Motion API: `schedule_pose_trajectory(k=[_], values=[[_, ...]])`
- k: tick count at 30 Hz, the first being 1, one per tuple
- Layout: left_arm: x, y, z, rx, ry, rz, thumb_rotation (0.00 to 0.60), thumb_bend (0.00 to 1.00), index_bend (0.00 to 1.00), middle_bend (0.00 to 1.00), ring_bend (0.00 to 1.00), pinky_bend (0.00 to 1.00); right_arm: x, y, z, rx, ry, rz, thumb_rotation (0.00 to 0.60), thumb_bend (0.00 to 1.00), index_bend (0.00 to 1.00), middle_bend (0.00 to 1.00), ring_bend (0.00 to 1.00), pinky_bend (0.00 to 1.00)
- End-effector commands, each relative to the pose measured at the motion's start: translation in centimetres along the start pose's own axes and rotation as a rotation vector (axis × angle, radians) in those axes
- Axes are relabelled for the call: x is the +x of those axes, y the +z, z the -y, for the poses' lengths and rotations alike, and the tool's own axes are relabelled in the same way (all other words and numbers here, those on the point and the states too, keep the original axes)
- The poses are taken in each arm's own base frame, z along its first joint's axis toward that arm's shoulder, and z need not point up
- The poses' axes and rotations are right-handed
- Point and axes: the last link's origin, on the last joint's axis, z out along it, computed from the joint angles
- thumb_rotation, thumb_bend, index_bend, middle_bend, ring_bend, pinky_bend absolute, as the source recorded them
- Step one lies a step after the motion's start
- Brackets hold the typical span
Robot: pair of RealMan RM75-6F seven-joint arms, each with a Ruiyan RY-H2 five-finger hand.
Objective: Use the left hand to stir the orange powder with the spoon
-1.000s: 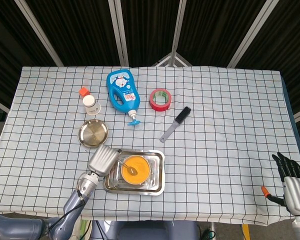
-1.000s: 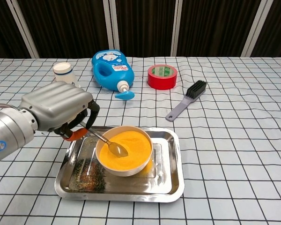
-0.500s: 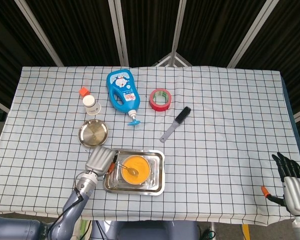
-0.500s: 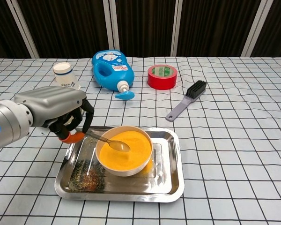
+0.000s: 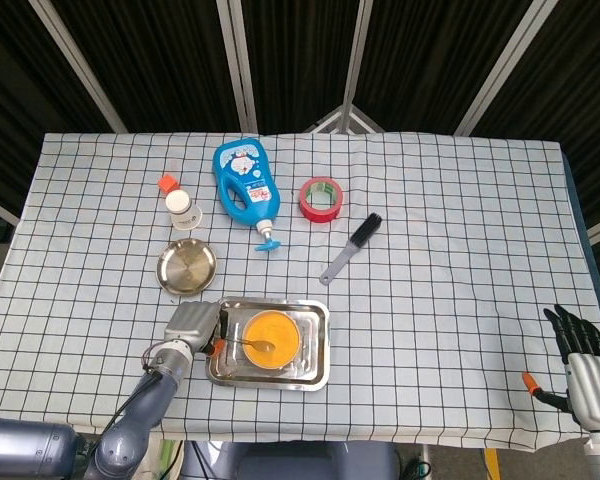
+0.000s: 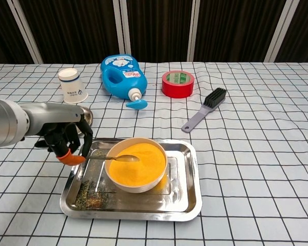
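A white bowl (image 6: 136, 177) of orange powder (image 6: 143, 156) stands in a steel tray (image 6: 187, 202) near the table's front edge. A metal spoon (image 6: 110, 158) lies almost level, its tip resting on the powder. My left hand (image 6: 61, 134) grips the handle just outside the tray's left rim, fingers curled round it. From the head view the left hand (image 5: 192, 325) sits left of the bowl (image 5: 270, 334). My right hand (image 5: 580, 355) hangs past the table's front right corner, fingers apart and holding nothing.
A blue bottle (image 6: 123, 76), red tape roll (image 6: 177, 83) and black brush (image 6: 204, 116) lie behind the tray. An upside-down paper cup (image 6: 72, 85) and a small metal dish (image 5: 187, 266) sit at the back left. Dark crumbs (image 6: 92, 197) lie in the tray's left part.
My left hand has drawn back to the left with the handle. The spoon has tipped from a slant to nearly level, its tip staying on the powder.
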Motion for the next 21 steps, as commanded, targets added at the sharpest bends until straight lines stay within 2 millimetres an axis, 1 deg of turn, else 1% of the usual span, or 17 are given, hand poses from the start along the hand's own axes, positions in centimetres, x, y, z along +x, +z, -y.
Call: schedule_pose_trajectory(k=[1, 4, 9, 15, 21], values=[[1.3, -0.5, -0.5, 0.002, -0.096, 0.045, 0.600, 0.58, 0.57, 0.79, 0.79, 0.85, 0.0, 0.0, 0.0, 0.000, 0.000, 0.001, 0.600, 0.31, 0.00, 0.00, 0.00, 0.00], [1.6, -0.8, -0.7, 0.012, -0.179, 0.105, 0.600, 0.58, 0.56, 0.79, 0.79, 0.86, 0.0, 0.0, 0.0, 0.000, 0.000, 0.001, 0.600, 0.31, 0.00, 0.00, 0.00, 0.00], [1.6, -1.1, -0.6, 0.038, -0.298, 0.217, 0.600, 0.58, 0.55, 0.79, 0.79, 0.86, 0.0, 0.0, 0.0, -0.001, 0.000, 0.000, 0.600, 0.31, 0.00, 0.00, 0.00, 0.00], [2.0, -1.4, -0.5, 0.066, -0.499, 0.374, 0.600, 0.58, 0.55, 0.79, 0.79, 0.86, 0.0, 0.0, 0.0, 0.000, -0.001, 0.001, 0.600, 0.31, 0.00, 0.00, 0.00, 0.00], [2.7, -1.2, -0.1, 0.081, -0.572, 0.425, 0.600, 0.58, 0.55, 0.79, 0.79, 0.86, 0.0, 0.0, 0.0, -0.001, 0.000, 0.000, 0.600, 0.31, 0.00, 0.00, 0.00, 0.00]])
